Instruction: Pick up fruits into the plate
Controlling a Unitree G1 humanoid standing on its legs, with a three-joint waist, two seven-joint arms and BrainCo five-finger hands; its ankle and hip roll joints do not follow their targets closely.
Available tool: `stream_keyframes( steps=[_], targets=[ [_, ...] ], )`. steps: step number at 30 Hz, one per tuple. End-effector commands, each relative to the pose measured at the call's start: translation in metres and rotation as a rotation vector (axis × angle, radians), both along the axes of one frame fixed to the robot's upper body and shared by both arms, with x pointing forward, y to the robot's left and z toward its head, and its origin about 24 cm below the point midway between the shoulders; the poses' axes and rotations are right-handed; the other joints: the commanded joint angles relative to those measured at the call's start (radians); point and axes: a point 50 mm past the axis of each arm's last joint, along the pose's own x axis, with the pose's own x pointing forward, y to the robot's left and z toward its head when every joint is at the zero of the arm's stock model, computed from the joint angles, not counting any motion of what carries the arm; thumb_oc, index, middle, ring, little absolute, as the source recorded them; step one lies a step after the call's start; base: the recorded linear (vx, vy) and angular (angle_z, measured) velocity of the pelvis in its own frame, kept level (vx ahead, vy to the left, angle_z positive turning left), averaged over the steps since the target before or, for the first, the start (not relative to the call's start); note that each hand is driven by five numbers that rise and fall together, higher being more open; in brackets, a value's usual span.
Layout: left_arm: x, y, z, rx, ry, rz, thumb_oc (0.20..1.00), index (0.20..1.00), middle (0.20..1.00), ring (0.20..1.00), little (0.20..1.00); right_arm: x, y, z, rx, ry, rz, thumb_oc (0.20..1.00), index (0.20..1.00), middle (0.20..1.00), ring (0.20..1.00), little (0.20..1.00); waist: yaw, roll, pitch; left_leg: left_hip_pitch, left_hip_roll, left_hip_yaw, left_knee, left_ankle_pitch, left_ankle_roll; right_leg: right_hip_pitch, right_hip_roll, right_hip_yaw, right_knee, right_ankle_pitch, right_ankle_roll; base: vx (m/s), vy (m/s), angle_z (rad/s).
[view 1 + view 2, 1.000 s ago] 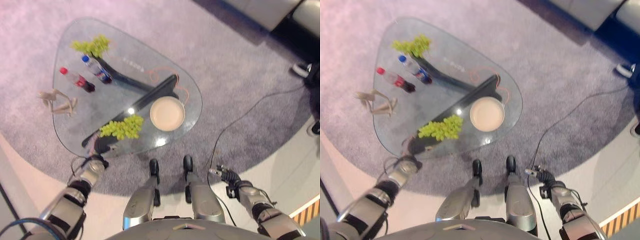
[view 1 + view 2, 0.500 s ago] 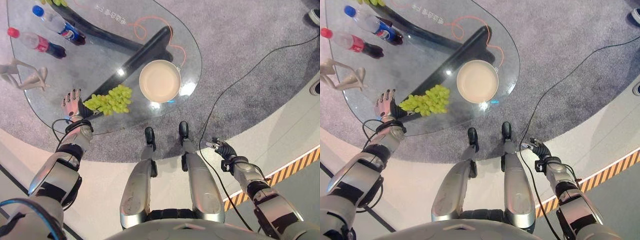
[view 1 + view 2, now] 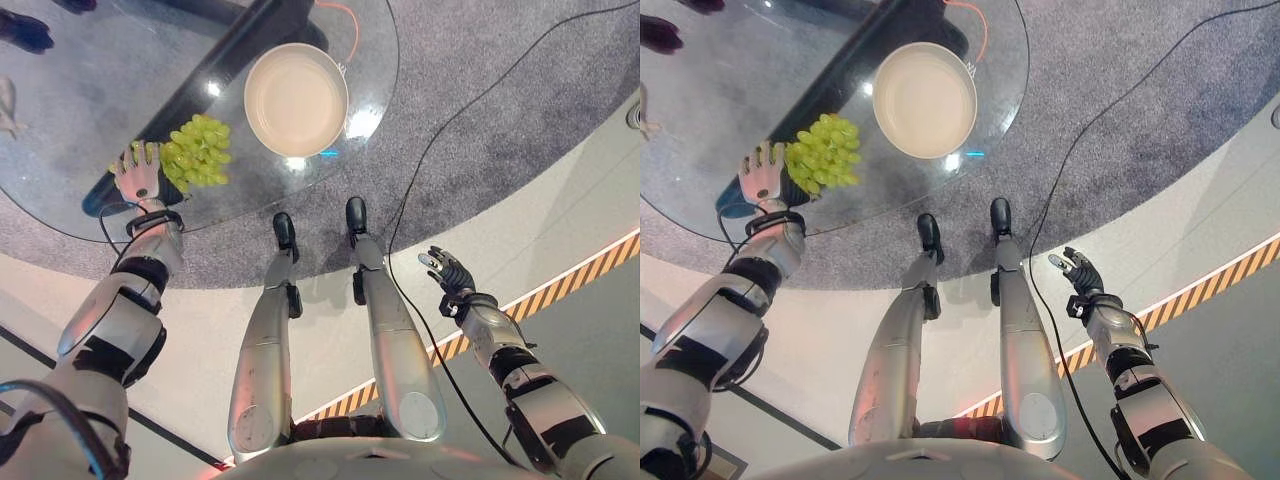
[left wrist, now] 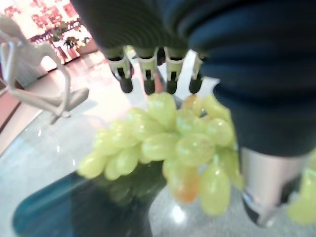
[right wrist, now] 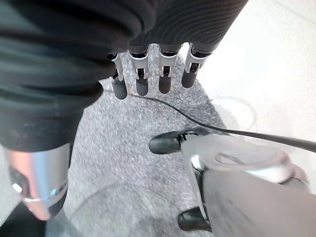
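A bunch of green grapes (image 3: pixel 196 150) lies on the glass table (image 3: pixel 80 110), near its front edge. To the right of the bunch stands a round cream plate (image 3: pixel 296 98) with nothing in it. My left hand (image 3: pixel 138 175) rests over the table at the bunch's left side, open, its fingers straight. In the left wrist view the grapes (image 4: pixel 173 143) lie between the fingers (image 4: pixel 147 74) and the thumb (image 4: pixel 264 187), which do not close on them. My right hand (image 3: pixel 450 270) hangs open over the floor at the right, far from the table.
A black table base (image 3: pixel 215 70) runs under the glass behind grapes and plate. A white figurine (image 4: pixel 34 74) stands left of the grapes, and a dark bottle end (image 3: pixel 25 28) shows at the far left. Yellow-black floor tape (image 3: pixel 560 290) runs at the right.
The camera has tilted down and closer, shifting the whole scene. My left hand has come down over the table until it is against the grapes. The right hand hangs as before.
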Motion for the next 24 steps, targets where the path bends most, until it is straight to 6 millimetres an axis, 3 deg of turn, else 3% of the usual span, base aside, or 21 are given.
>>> stream_keyframes(
  steps=[1,7,16,17,18,19,24],
  targets=[
    [-0.016,0.037,0.013,0.099,-0.028,0.175,1.000,1.000,1.000,1.000,1.000,-0.012,0.004,-0.009,0.089,-0.017,-0.021,1.000,1.000,1.000,1.000,1.000,0.006,-0.021,-0.038,-0.032,-0.055,-0.062,0.089,-0.100,0.023,-0.055,0.088,-0.007,0.175,-0.115,0.003,0.01,0.011,-0.05],
    [-0.019,0.052,0.042,0.130,-0.135,0.304,1.000,1.000,1.000,1.000,1.000,-0.019,0.003,-0.015,0.170,-0.011,-0.046,1.000,1.000,1.000,1.000,1.000,-0.004,-0.048,-0.038,-0.102,-0.060,-0.067,0.160,-0.130,0.026,-0.113,0.101,-0.001,0.209,-0.111,0.005,0.03,-0.007,-0.04],
    [-0.022,0.066,0.058,0.158,-0.054,0.395,1.000,1.000,1.000,1.000,1.000,-0.019,0.000,-0.014,0.224,-0.040,-0.059,1.000,1.000,1.000,1.000,1.000,-0.016,-0.060,-0.038,-0.169,-0.068,-0.075,0.224,-0.160,0.027,-0.174,0.109,0.004,0.251,-0.113,0.005,0.04,0.016,-0.03],
    [-0.022,0.067,0.056,0.151,-0.019,0.399,0.457,0.457,0.457,0.457,0.457,-0.018,0.001,-0.013,0.230,-0.048,-0.060,1.000,1.000,1.000,1.000,1.000,-0.017,-0.060,-0.038,-0.177,-0.069,-0.076,0.232,-0.163,0.027,-0.181,0.111,0.005,0.257,-0.115,0.006,0.03,0.023,-0.06],
    [-0.022,0.068,0.055,0.148,-0.006,0.399,0.244,0.244,0.244,0.244,0.244,-0.017,0.001,-0.012,0.233,-0.051,-0.060,1.000,1.000,1.000,1.000,1.000,-0.018,-0.060,-0.038,-0.182,-0.068,-0.075,0.236,-0.165,0.026,-0.185,0.111,0.006,0.260,-0.115,0.007,0.03,0.023,-0.07],
    [-0.023,0.069,0.052,0.140,0.018,0.402,0.200,0.200,0.200,0.200,0.200,-0.016,0.002,-0.010,0.245,-0.060,-0.063,1.000,1.000,1.000,1.000,1.000,-0.019,-0.061,-0.038,-0.189,-0.068,-0.074,0.242,-0.168,0.027,-0.193,0.112,0.007,0.265,-0.115,0.007,0.02,0.026,-0.07],
    [-0.022,0.067,0.039,0.094,0.078,0.375,0.200,0.200,0.200,0.200,0.200,-0.012,0.003,-0.005,0.253,-0.086,-0.057,1.000,1.000,1.000,1.000,1.000,-0.024,-0.061,-0.038,-0.199,-0.070,-0.073,0.242,-0.173,0.030,-0.205,0.116,0.009,0.264,-0.111,0.008,0.01,0.025,-0.02]
  ],
)
